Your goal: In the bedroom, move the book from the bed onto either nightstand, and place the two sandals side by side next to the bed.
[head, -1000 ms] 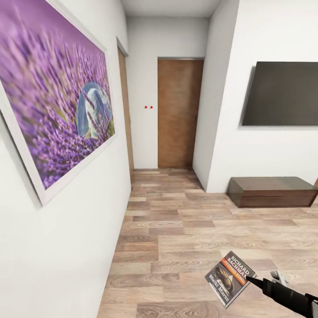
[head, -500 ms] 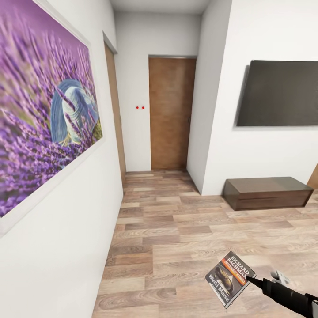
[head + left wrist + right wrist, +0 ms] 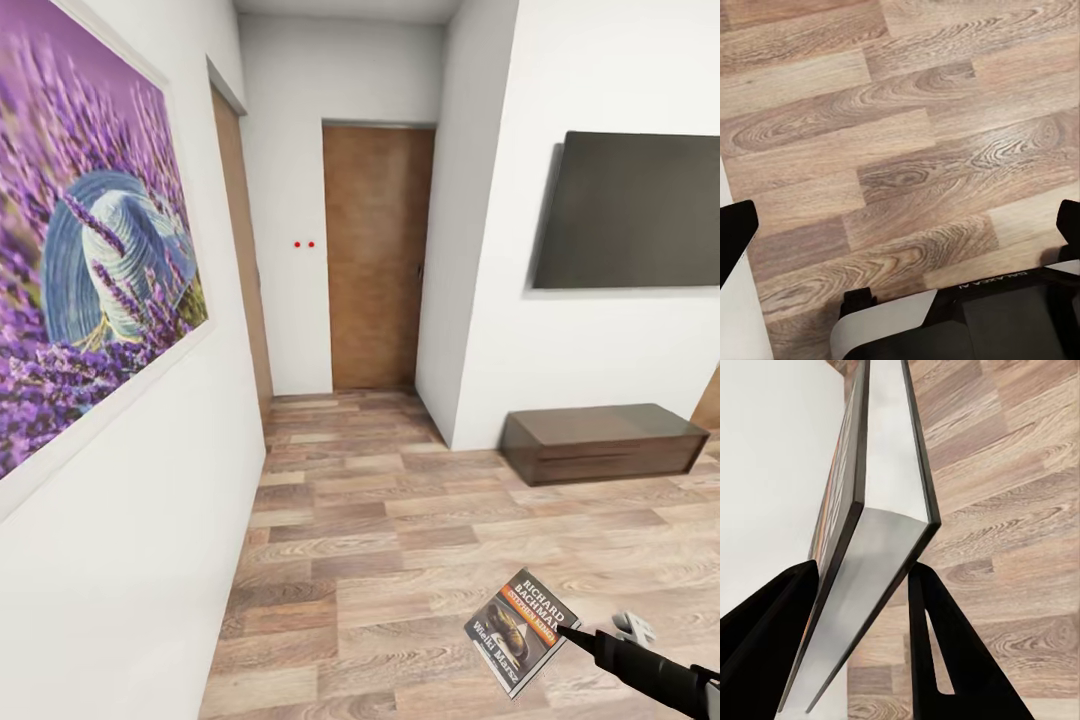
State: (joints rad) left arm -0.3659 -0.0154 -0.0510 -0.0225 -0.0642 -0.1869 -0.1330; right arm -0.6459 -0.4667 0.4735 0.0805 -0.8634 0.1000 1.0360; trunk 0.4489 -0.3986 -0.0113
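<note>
Camera panned right; door (image 3: 377,255) nearer centre, book (image 3: 522,631) unchanged in view. Right gripper (image 3: 862,585) clamps book's edge, cover up, carried above floor (image 3: 400,540) in transit. Left gripper (image 3: 900,232) spread, empty.

Matt wood-plank floor (image 3: 420,520), glossy paper book (image 3: 522,630), smooth wooden door (image 3: 375,255)

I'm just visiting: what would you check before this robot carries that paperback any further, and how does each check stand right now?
1. Book pinched in the right claw: ok, fingers on both sides.
2. Book clear of the floor: ok, held in the air.
3. Left claw free: ok, open over bare planks.
4. Wall with the lavender picture close on the left: cannot tell the clearance.
5. Nightstand in sight: not ok; ahead stand a brown door and a TV bench.
</note>
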